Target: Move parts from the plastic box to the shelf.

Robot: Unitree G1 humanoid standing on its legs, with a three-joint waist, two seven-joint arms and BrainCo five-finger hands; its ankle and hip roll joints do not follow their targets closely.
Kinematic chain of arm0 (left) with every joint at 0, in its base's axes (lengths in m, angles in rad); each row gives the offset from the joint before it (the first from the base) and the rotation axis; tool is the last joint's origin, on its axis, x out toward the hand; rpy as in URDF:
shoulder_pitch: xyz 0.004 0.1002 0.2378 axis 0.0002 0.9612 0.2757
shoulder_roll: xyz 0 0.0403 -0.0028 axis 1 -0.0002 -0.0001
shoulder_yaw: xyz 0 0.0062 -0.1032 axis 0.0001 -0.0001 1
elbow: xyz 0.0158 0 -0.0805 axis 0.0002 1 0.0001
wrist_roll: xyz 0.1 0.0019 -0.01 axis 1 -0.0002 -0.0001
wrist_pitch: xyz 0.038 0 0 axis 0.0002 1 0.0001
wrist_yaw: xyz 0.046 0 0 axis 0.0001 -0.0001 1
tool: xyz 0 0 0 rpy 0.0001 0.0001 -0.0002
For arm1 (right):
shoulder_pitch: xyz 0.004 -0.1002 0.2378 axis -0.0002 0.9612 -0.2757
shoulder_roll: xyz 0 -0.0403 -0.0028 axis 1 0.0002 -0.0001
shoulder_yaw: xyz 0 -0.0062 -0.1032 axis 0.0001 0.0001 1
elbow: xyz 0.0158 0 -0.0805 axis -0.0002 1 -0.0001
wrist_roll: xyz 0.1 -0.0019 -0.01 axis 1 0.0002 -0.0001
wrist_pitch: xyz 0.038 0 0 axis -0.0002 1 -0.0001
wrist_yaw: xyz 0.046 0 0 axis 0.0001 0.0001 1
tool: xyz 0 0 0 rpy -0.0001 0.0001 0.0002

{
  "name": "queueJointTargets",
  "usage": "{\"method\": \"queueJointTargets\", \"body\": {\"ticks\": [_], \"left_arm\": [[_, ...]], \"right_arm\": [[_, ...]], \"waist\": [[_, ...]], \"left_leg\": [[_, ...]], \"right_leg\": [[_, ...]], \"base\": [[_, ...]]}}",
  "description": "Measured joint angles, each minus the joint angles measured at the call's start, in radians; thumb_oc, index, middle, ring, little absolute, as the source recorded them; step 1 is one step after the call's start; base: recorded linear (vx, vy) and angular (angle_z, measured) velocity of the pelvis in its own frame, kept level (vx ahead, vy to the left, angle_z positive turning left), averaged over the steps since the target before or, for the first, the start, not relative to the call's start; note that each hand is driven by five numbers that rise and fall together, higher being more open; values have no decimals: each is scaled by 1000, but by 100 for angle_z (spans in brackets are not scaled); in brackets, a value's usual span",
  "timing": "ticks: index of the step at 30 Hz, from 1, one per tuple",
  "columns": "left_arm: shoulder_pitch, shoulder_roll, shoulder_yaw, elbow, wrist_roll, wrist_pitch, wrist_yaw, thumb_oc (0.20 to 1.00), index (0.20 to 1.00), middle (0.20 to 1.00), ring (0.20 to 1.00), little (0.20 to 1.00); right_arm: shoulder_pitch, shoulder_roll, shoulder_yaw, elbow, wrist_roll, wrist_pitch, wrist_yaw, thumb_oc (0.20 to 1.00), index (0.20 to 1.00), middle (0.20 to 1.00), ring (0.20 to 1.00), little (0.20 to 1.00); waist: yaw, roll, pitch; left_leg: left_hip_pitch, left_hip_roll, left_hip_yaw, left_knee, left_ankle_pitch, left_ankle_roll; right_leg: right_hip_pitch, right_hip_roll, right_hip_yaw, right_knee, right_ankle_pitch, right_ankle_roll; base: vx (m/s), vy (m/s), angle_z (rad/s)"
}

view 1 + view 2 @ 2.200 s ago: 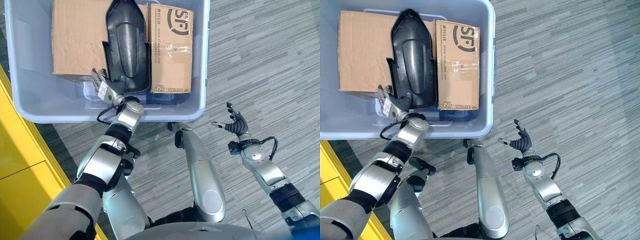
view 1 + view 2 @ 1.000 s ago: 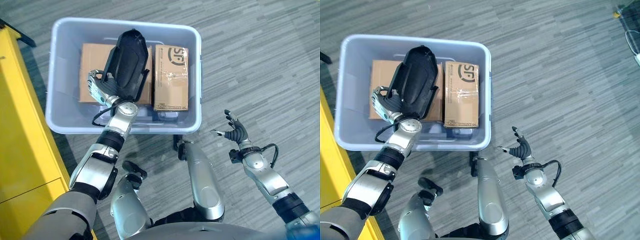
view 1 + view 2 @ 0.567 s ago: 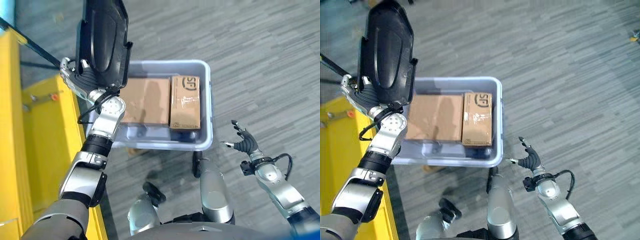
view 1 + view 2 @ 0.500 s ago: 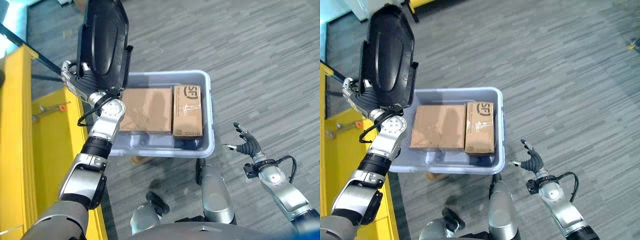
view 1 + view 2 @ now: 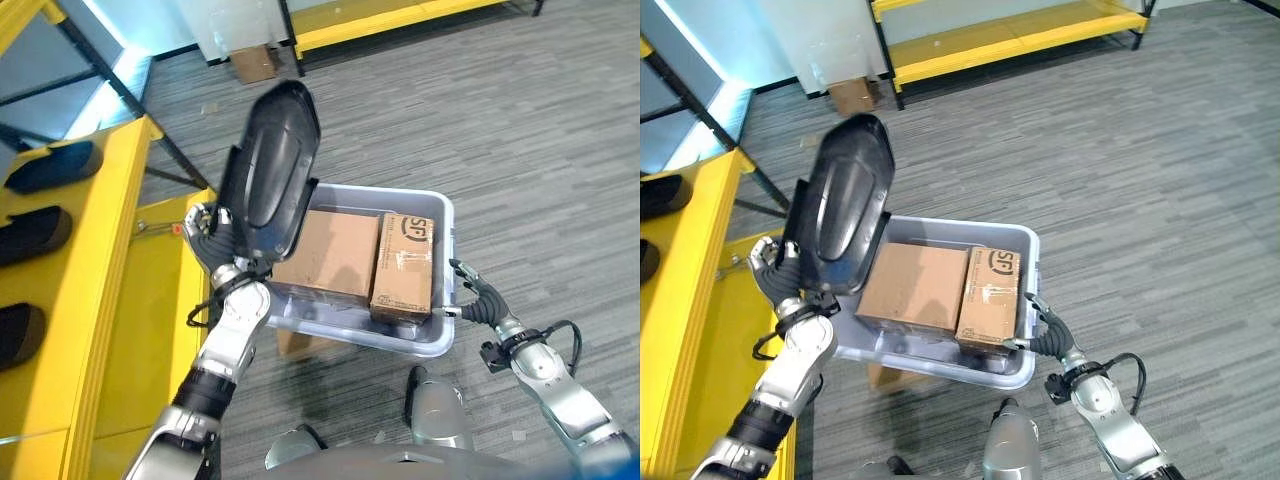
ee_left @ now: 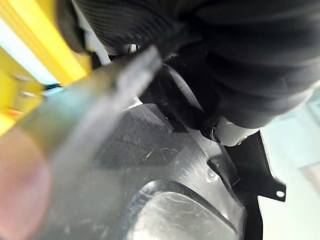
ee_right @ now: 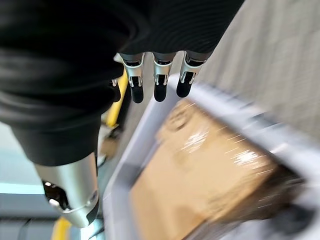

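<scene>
Now, starting at the far left of the plastic box point(image 5: 447, 262), you have the yellow shelf point(image 5: 105, 290), with dark parts point(image 5: 52, 165) lying in a row on its upper level. Between the shelf and the box, your left hand point(image 5: 208, 228) is raised above the box's left rim with its fingers curled round the lower end of the black part point(image 5: 272, 172). That part is a long, moulded shell, standing nearly upright and tilted a little toward the box, its top end well above the rim. In the left wrist view you see its scratched inner surface point(image 6: 165, 200) close against the hand's dark cover.

Inside the box, two cardboard boxes lie side by side: the larger plain cardboard box point(image 5: 327, 252) on the shelf side, and the narrower printed cardboard box point(image 5: 991, 294) touching it on the far side, close to the box's right wall. Some darker item shows under their near ends, too hidden to make out.

Just outside the box's right wall, near its front corner, your right hand point(image 5: 479, 300) hangs with fingers relaxed and spread, holding nothing; whether it touches the rim is not clear. The right wrist view shows its fingertips point(image 7: 158, 92) straight, pointing over the box rim toward the printed cardboard box.

Beyond the box, across the grey floor point(image 5: 1140, 180), a second yellow rack point(image 5: 1020, 32) stands low, with a small carton point(image 5: 850, 96) beside it.
</scene>
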Motion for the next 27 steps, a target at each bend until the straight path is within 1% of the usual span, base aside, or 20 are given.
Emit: {"method": "queueJointTargets", "body": {"ticks": [1, 3, 4, 7, 8, 9, 10, 11, 12, 13, 14, 15, 17, 18, 19, 21, 23, 24, 25, 27], "left_arm": [[33, 9, 1, -38, 2, 0, -45, 200, 200, 200, 200, 200], [58, 35, 3, -78, 28, -2, -89, 200, 200, 200, 200, 200], [60, 49, 14, -79, 35, -2, -118, 200, 200, 200, 200, 200], [101, 109, 36, -110, 35, -22, -209, 200, 200, 200, 200, 200], [107, 121, 38, -119, 39, -40, -248, 200, 200, 200, 200, 200], [110, 121, 38, -122, 59, -50, -263, 200, 200, 200, 200, 200], [120, 122, 45, -122, 73, -58, -301, 200, 200, 200, 200, 200], [110, 117, 44, -121, 71, -60, -332, 200, 200, 200, 200, 200], [51, 170, 27, -156, 63, -85, -384, 200, 200, 200, 200, 200], [51, 192, 47, -165, 50, -89, -384, 200, 200, 200, 200, 200], [51, 189, 47, -167, 43, -92, -391, 200, 200, 200, 200, 200], [51, 152, 29, -164, 35, -98, -428, 200, 200, 200, 200, 200], [58, 125, -2, -164, 31, -104, -450, 200, 200, 200, 200, 200], [53, 124, -10, -164, 30, -105, -465, 200, 200, 200, 200, 200], [36, 124, -15, -164, 30, -105, -468, 200, 200, 200, 200, 200], [14, 141, -22, -168, 30, -105, -477, 200, 200, 200, 200, 200], [51, 188, -17, -191, 27, -93, -468, 200, 200, 200, 200, 200], [75, 182, -15, -194, 27, -85, -465, 200, 200, 200, 200, 200], [109, 170, -11, -194, 26, -82, -462, 200, 200, 200, 200, 200], [161, 138, -12, -201, 26, -78, -460, 200, 200, 200, 200, 200]], "right_arm": [[-31, 0, 17, -24, 23, -3, -11, 1000, 1000, 1000, 1000, 1000], [-54, 5, 23, -42, 47, -24, -19, 1000, 1000, 1000, 1000, 1000], [-73, 15, 25, -45, 64, -24, -29, 1000, 1000, 1000, 1000, 1000], [-76, 83, 38, -59, 90, -24, -78, 1000, 1000, 1000, 1000, 1000], [-76, 122, 44, -60, 95, -23, -105, 1000, 1000, 1000, 1000, 1000], [-85, 143, 56, -61, 98, -22, -119, 1000, 1000, 1000, 1000, 1000], [-82, 167, 48, -61, 98, -22, -124, 1000, 1000, 1000, 1000, 1000], [-65, 149, 53, -64, 98, -24, -136, 1000, 1000, 1000, 1000, 1000], [18, 90, 52, -64, 99, -43, -133, 1000, 1000, 1000, 1000, 1000], [15, 86, 35, -61, 108, -54, -134, 1000, 1000, 1000, 1000, 1000], [17, 74, 13, -55, 118, -83, -117, 1000, 1000, 1000, 1000, 1000], [84, 14, -66, -27, 146, -112, -84, 1000, 1000, 1000, 1000, 1000], [130, -6, -100, 10, 159, -112, -74, 1000, 1000, 1000, 1000, 1000], [139, 1, -94, 6, 158, -112, -50, 1000, 1000, 1000, 1000, 1000], [133, 7, -78, -7, 157, -119, -29, 1000, 1000, 1000, 1000, 1000], [129, 40, -48, -35, 153, -134, 24, 1000, 1000, 1000, 1000, 1000], [116, 34, -21, -55, 145, -134, 83, 1000, 1000, 1000, 1000, 1000], [111, 30, -25, -55, 145, -131, 93, 1000, 1000, 1000, 1000, 1000], [97, 23, -22, -51, 146, -131, 104, 1000, 1000, 1000, 1000, 1000], [66, -27, -13, -43, 146, -119, 127, 1000, 1000, 1000, 1000, 1000]], "waist": [[40, -8, -7], [60, -17, -11], [87, -20, -13], [124, -47, -36], [144, -70, -41], [153, -82, -35], [146, -75, -30], [119, -64, -24], [84, -110, -26], [100, -136, -32], [96, -145, -38], [52, -126, -40], [15, -111, -43], [9, -103, -61], [4, -111, -70], [-11, -124, -86], [2, -157, -109], [0, -152, -109], [15, -127, -109], [23, -93, -110]], "left_leg": [[-16, -17, -19, -13, 4, 5], [-32, -43, -54, -21, 16, 22], [-34, -55, -56, -26, 18, 26], [-56, -103, -93, -34, 5, 56], [-85, -133, -108, -9, -15, 81], [-98, -157, -111, -4, -25, 105], [-113, -182, -132, -7, -34, 139], [-120, -201, -196, -19, -18, 159], [-136, -225, -303, -101, 47, 146], [-141, -249, -281, -104, 60, 160], [-139, -267, -285, -122, 66, 156], [-106, -294, -336, -204, 91, 131], [-54, -271, -327, -238, 85, 145], [-62, -267, -342, -232, 91, 138], [-63, -261, -356, -234, 103, 130], [-75, -252, -385, -245, 111, 120], [-86, -247, -406, -243, 136, 92], [-84, -221, -406, -245, 136, 91], [-88, -178, -372, -243, 144, 77], [-95, -129, -386, -240, 180, 52]], "right_leg": [[4, -16, -18, -16, 15, 10], [21, -37, -52, -36, 35, 26], [35, -45, -59, -60, 53, 34], [98, -68, -107, -174, 131, 73], [115, -91, -129, -223, 182, 81], [120, -115, -133, -259, 249, 71], [121, -137, -122, -257, 360, 61], [113, -138, -81, -165, 324, 73], [82, 88, 203, -32, 26, 116], [107, 131, 165, -115, -18, 62], [134, 136, 155, -180, -8, 47], [202, 123, 171, -247, 8, 54], [185, 123, 245, -155, -17, 90], [164, 111, 308, -182, -21, 104], [168, 94, 339, -232, -13, 113], [176, 56, 336, -347, 54, 125], [213, 46, 281, -443, 129, 108], [239, 68, 260, -475, 168, 114], [251, 104, 237, -492, 173, 99], [255, 152, 204, -489, 160, 68]], "base": [[-88, 231, 65], [-71, 250, 62], [-71, 344, 59], [-82, 334, 44], [-148, 383, 44], [-153, 328, 61], [-130, 249, 91], [-118, 24, 236], [-105, -97, 196], [-85, -173, 135], [13, -238, 39], [35, -325, 73], [-2, -376, 80], [-16, -330, 41], [-13, -336, 36], [-25, -432, 49], [-46, -392, 48], [-74, -384, 43], [-107, -467, 43], [-136, -378, 29]]}}
